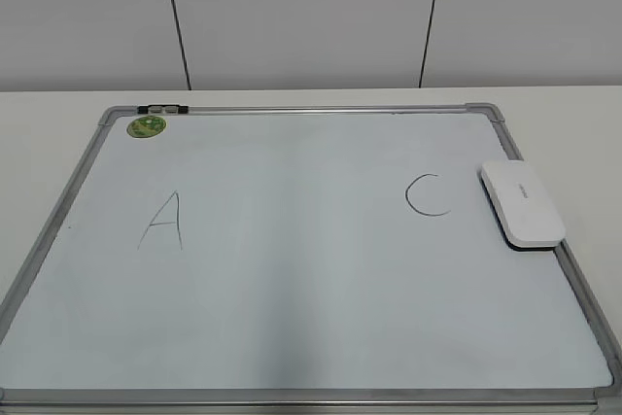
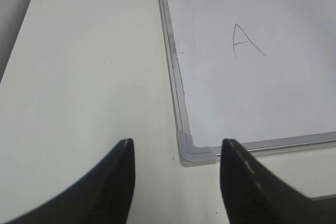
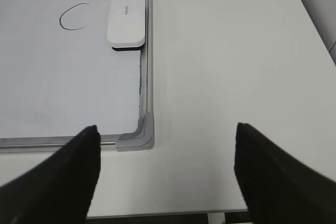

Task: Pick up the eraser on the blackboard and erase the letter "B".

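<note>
While both arms hang over the table [image 2: 79,77] off the board's near corners, the left gripper [image 2: 177,153] and right gripper [image 3: 167,140] are wide open and hold nothing. The eraser [image 1: 522,203] lies on the blackboard's [image 1: 292,308] right edge beside the C [image 1: 428,193]; no B shows.

The blackboard [image 1: 292,318] is a white dry-erase board in a grey metal frame with grey corner caps, lying flat on the tabletop [image 1: 49,109]. No "B" shows on it; the stretch between its other letters is bare. The eraser [image 1: 522,203], a white oblong with rounded corners and a dark underside, lies flat against the board's right frame.
</note>
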